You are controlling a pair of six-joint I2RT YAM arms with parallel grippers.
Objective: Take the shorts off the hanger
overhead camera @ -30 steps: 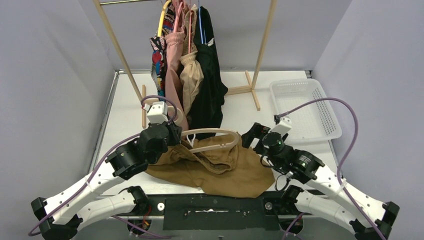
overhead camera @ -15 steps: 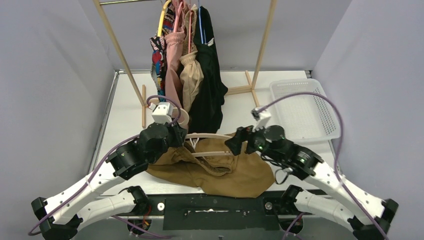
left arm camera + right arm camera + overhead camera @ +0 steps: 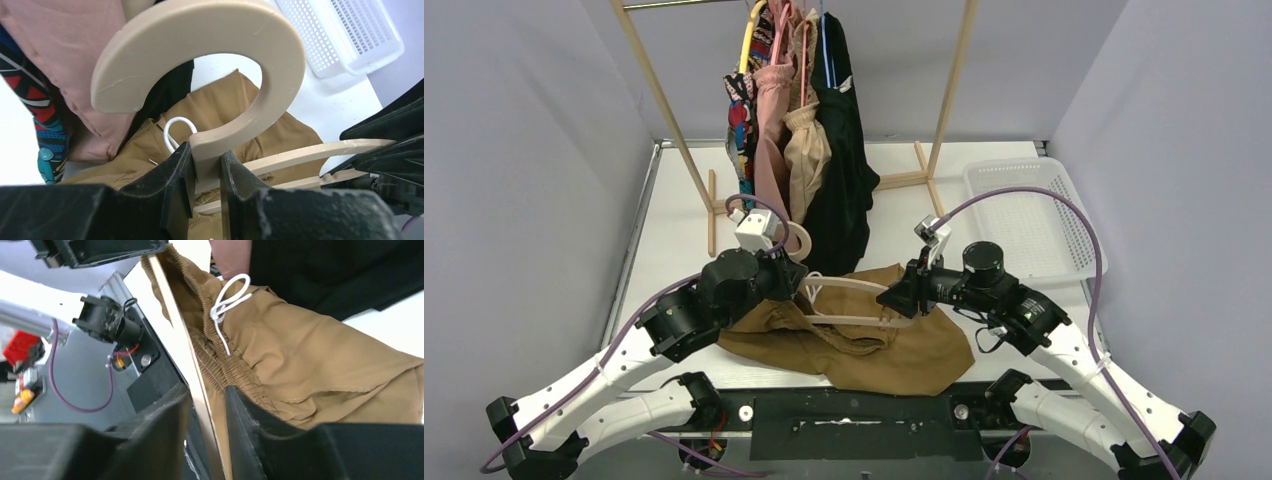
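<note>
On table [image 3: 674, 230], crumpled tan-brown shorts [image 3: 904, 350], waist over hanger [image 3: 280, 65]; my left gripper [image 3: 206, 167] clamps its neck, right gripper [image 3: 207, 407] straddles it, grip unclear.

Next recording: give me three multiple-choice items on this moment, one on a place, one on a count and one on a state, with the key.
1. Where do the tan-brown cloth shorts lie?
A. on the white table between the arms
B. on the floor
C. hung up at the back

2. How many pairs hang on the wooden rack?
A. two
B. four
C. six

3. What is the left gripper doing?
A. standing open
B. shut on the beige plastic hanger
C. shut on the shorts' cloth

Key:
1 A: they are spread at the table's near edge.
2 B: a comic-print pair, a dusty pink pair, a beige pair and a black pair hang there.
3 B: both fingers press the neck below the hook.
</note>
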